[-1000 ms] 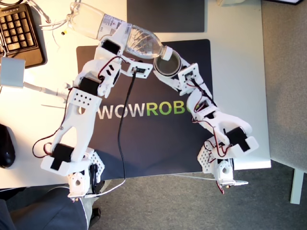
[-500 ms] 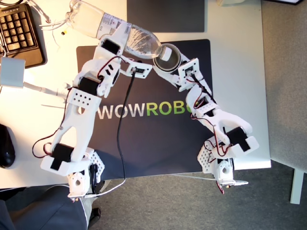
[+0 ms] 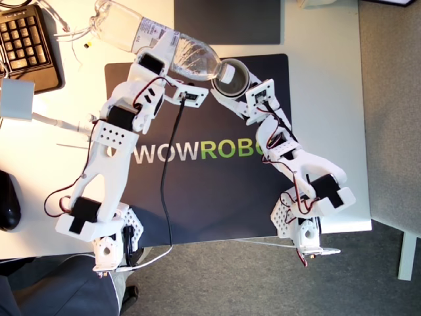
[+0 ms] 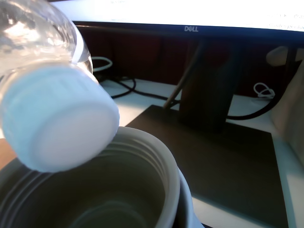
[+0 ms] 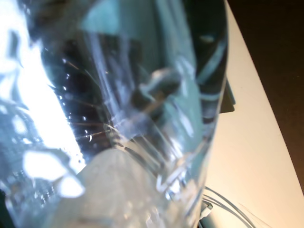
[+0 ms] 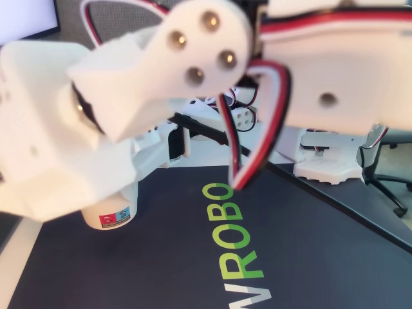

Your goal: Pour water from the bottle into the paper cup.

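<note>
My first gripper (image 3: 172, 62) clenches the tilted bottle (image 3: 158, 43), capped mouth over the paper cup (image 3: 231, 77) — ready for pouring — which my second gripper (image 3: 238, 99) grasps steady.

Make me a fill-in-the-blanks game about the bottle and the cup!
1. The bottle still has its white ___ on.
2. The bottle's capped end hangs over the paper ___.
3. The mat under the arms is ___ in colour.
4. My first gripper holds the ___.

Missing words: cap; cup; black; bottle
</note>
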Motion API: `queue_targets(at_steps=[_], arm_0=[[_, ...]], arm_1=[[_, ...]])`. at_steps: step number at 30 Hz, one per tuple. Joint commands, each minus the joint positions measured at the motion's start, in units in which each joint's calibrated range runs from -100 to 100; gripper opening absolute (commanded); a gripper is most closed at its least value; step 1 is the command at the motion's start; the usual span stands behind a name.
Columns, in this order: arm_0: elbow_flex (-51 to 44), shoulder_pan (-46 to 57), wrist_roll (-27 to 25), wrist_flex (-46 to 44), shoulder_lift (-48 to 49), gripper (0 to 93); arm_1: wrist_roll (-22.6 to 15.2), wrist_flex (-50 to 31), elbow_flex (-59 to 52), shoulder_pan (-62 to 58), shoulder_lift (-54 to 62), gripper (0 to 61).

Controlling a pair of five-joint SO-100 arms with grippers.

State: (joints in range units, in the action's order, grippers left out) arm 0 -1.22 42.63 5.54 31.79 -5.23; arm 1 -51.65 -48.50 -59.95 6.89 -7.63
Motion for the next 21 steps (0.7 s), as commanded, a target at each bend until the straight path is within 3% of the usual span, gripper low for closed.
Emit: queue_targets(at_steps=[1, 21], arm_0=[[-10.09, -0.75, 0.15, -0.06, 5.31, 0.0], [-9.64, -0.62, -0.10, 0.92, 6.79, 0.0]], arm_1=[[0.24, 0.38, 7.92, -0.62, 6.21, 0.3], [0.44, -1.42, 4.74, -1.81, 5.44, 0.3]])
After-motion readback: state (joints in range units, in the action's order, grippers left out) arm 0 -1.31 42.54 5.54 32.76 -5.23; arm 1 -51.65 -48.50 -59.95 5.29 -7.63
